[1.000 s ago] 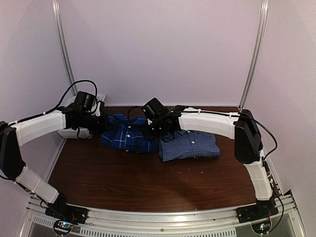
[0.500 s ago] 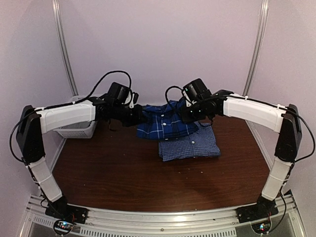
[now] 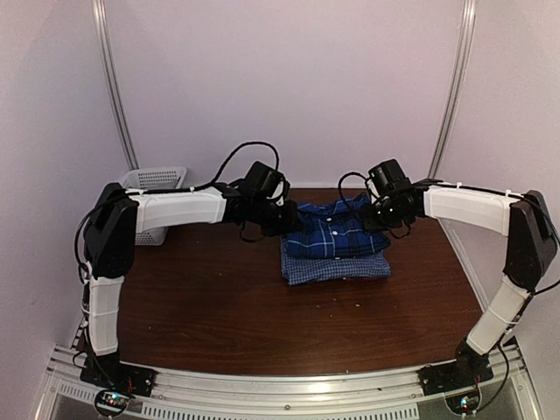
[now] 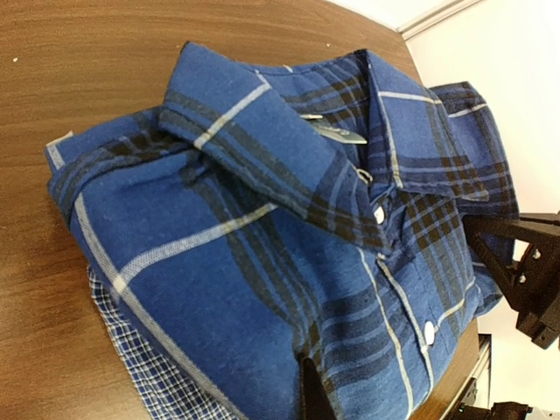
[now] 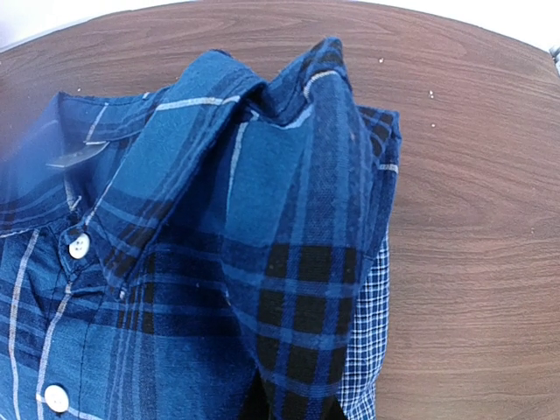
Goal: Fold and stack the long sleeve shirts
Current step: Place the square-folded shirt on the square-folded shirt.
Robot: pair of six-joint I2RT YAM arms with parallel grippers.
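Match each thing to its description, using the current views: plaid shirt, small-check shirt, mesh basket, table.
Things:
1. plaid shirt
2. small-check shirt
3. mesh basket
4. table

Descriptions:
A. white, at the far left corner by the wall
B. dark brown wood grain
C. bottom of the pile, only its edges showing
D. top of the pile, collar and buttons facing up

Pairs: 1-D, 2-C, 3-A, 4-B
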